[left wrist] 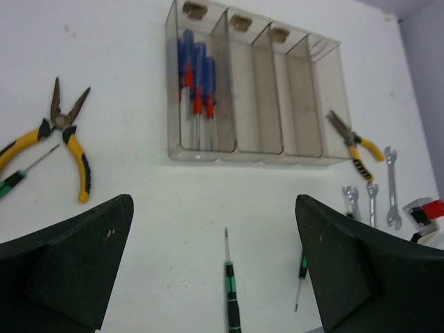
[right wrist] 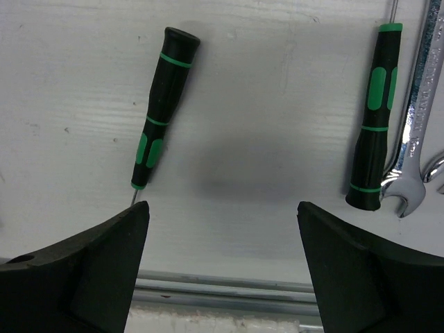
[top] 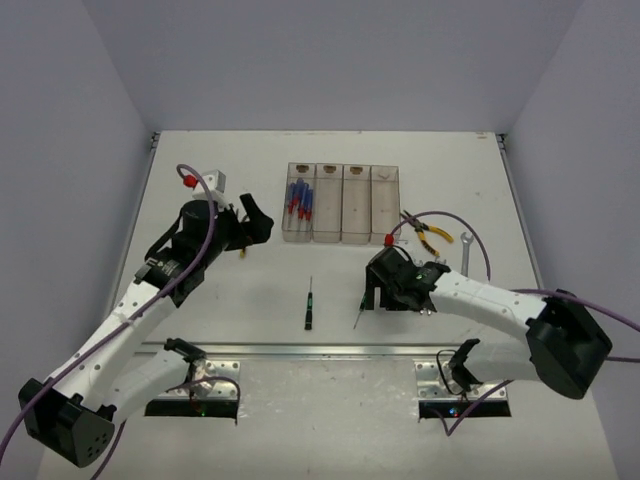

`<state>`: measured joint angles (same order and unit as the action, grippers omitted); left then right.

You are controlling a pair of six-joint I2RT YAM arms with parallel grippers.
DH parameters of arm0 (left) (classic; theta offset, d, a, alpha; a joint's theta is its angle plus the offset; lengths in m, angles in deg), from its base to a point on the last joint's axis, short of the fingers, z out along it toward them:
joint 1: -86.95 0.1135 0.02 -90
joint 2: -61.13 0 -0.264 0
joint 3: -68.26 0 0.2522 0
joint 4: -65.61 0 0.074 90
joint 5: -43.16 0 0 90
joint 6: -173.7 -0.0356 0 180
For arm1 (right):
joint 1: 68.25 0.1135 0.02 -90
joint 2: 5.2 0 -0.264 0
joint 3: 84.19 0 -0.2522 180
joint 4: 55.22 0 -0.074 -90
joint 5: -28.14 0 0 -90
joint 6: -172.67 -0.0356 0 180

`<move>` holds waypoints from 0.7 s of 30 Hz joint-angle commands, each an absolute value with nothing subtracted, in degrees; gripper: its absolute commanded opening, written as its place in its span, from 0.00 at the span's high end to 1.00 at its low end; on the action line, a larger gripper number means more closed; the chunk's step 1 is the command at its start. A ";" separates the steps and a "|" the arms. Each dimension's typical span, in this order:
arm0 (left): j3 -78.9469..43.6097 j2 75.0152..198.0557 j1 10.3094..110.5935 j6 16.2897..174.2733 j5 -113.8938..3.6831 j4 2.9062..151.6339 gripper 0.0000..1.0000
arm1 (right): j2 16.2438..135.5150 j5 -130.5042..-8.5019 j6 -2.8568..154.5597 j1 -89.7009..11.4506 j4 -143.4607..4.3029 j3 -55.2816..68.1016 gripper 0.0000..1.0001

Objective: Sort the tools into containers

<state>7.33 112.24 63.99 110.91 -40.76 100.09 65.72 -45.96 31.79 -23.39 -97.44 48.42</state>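
Four joined clear bins stand at the table's back; they also show in the left wrist view. Blue-handled screwdrivers lie in the leftmost bin. My left gripper is open and empty, left of the bins; its fingers frame a black-and-green screwdriver. My right gripper is open and empty, low over the table between two black-and-green screwdrivers. Silver wrenches lie beside the right one. Yellow pliers lie right of the bins.
A second pair of yellow pliers and another screwdriver lie left of the bins, mostly under my left arm in the top view. A lone screwdriver lies mid-table. A metal rail runs along the near edge.
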 commanded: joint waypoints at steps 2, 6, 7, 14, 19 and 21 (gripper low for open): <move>10.32 104.16 63.66 109.51 -46.89 106.42 0.00 | 74.16 -43.89 27.95 -22.90 -91.23 43.38 0.25; 8.60 99.65 63.66 109.01 -51.24 108.74 0.00 | 79.58 -42.61 26.45 -22.90 -91.22 41.04 0.27; 8.05 98.79 63.66 108.30 -50.60 109.52 0.00 | 80.78 -41.90 25.78 -22.90 -91.22 40.44 0.28; 8.55 98.39 63.66 106.24 -50.96 110.24 0.00 | 85.35 -40.39 23.00 -22.90 -89.81 38.64 0.40; 9.40 98.89 63.65 106.29 -51.96 109.56 0.00 | 88.30 -39.45 21.01 -22.99 -89.89 38.66 0.74; 9.95 98.12 63.66 106.48 -52.20 109.11 0.00 | 88.51 -40.32 20.59 -22.99 -88.39 39.75 0.87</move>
